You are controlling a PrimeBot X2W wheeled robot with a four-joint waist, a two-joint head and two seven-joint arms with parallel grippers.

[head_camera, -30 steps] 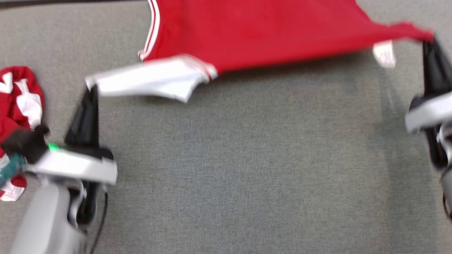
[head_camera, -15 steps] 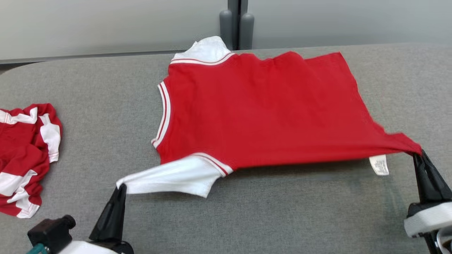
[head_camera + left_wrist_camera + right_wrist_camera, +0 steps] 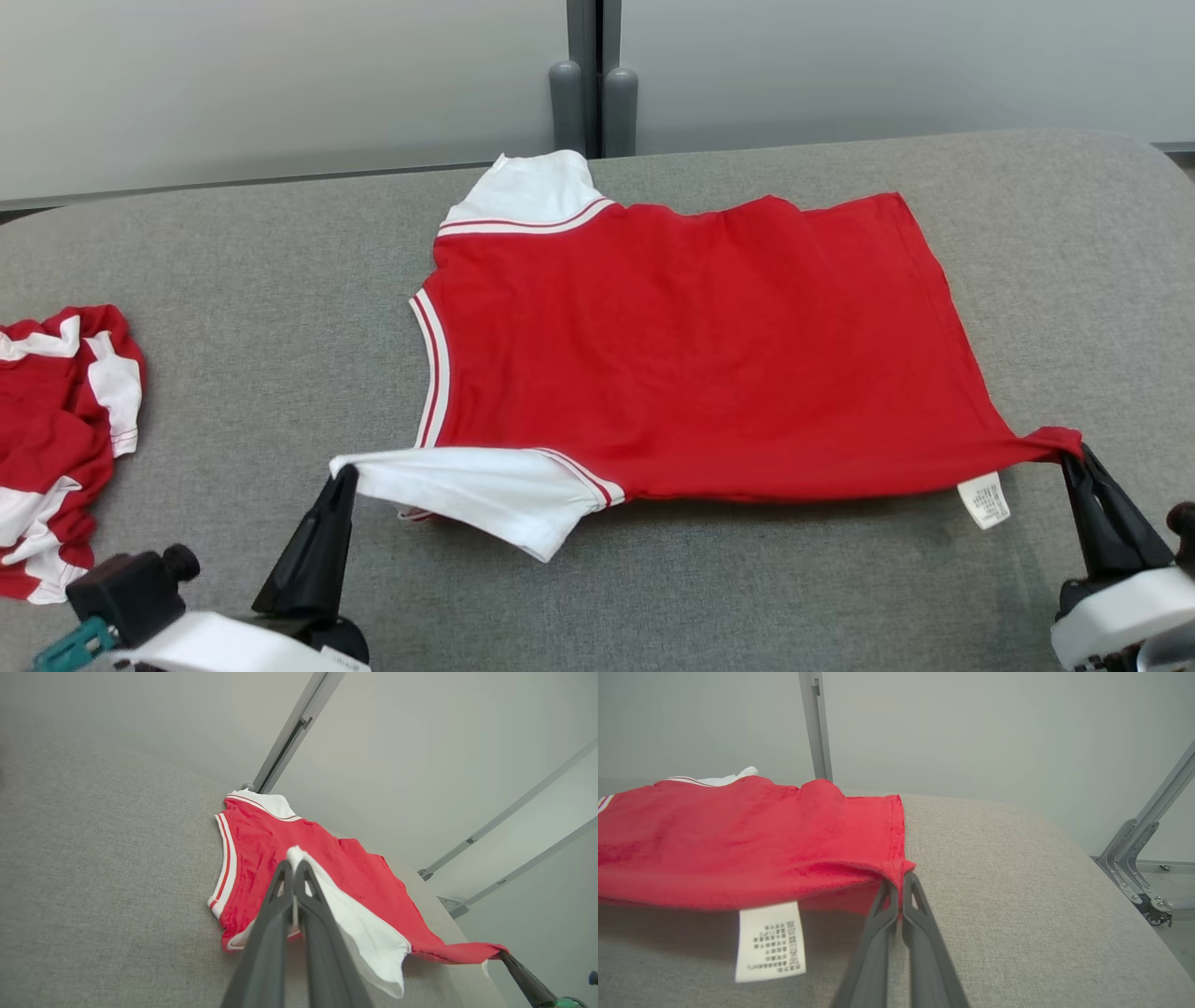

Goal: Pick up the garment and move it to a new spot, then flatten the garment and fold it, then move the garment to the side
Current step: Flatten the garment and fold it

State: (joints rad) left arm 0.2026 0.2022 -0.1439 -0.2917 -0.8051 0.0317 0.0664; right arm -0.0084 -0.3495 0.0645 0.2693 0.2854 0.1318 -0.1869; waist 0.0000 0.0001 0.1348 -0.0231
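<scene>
The garment [image 3: 691, 345] is a red shirt with white sleeves and white trim, spread across the grey padded table [image 3: 233, 280]. My left gripper [image 3: 344, 471] is shut on the tip of the near white sleeve [image 3: 476, 490], holding it slightly off the surface. In the left wrist view the left gripper [image 3: 293, 864] pinches the white cloth of the garment [image 3: 271, 858]. My right gripper [image 3: 1074, 453] is shut on the near right hem corner, where a white care label [image 3: 983, 499] hangs. The right wrist view shows the right gripper [image 3: 900, 879] clamping the garment [image 3: 738, 840] above the label [image 3: 770, 940].
A second red-and-white garment [image 3: 56, 439] lies crumpled at the table's left edge. A grey wall with a vertical post [image 3: 588, 84] stands behind the table. Folding metal frame legs [image 3: 1143, 858] show beyond the table's right end.
The camera has tilted up, so the table's far edge and part of the wall came into sight. The shirt's near edge, stretched and lifted between both grippers, has come down closer to the table and lies flatter.
</scene>
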